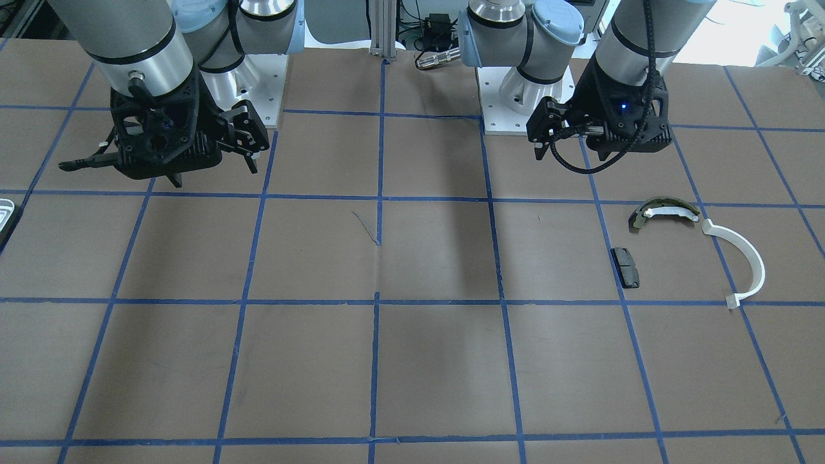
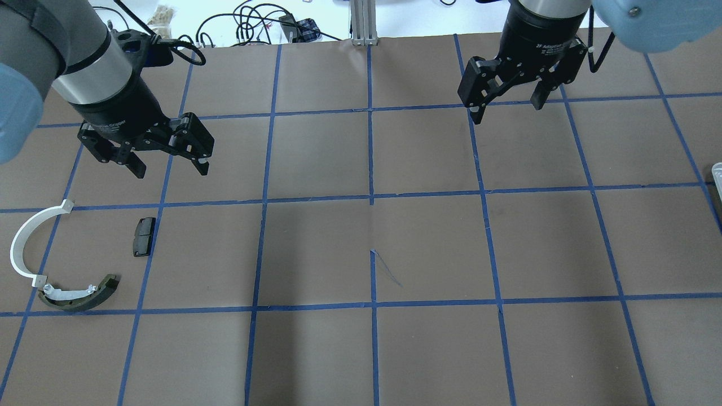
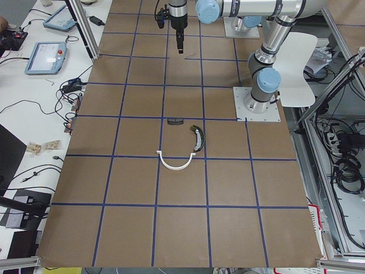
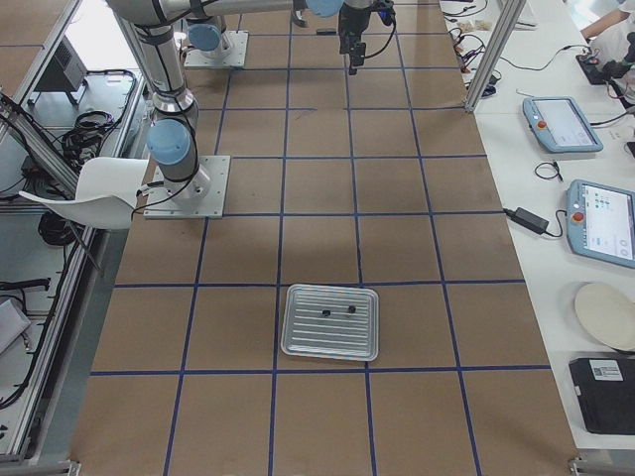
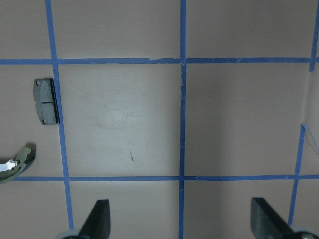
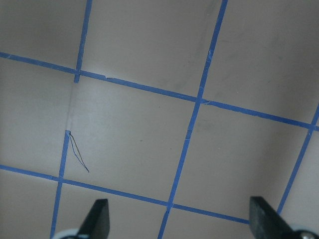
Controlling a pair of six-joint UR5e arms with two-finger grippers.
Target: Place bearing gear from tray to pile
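Observation:
The silvery tray (image 4: 330,342) lies at the table's right end, with two small dark parts (image 4: 338,312) on it, too small to tell apart. Only slivers of the tray show in the front view (image 1: 5,216) and the overhead view (image 2: 717,172). The pile lies at the left end: white half-ring (image 2: 22,242), olive shoe (image 2: 79,298) and black pad (image 2: 144,235). My left gripper (image 2: 169,168) hangs open and empty above the table, just beyond the pad. My right gripper (image 2: 507,110) hangs open and empty over the far right-centre, well away from the tray.
The brown table (image 2: 372,237) carries a grid of blue tape lines. Cables and a metal post (image 2: 361,22) stand at its far edge. Tablets and cables lie on the side benches (image 4: 585,198).

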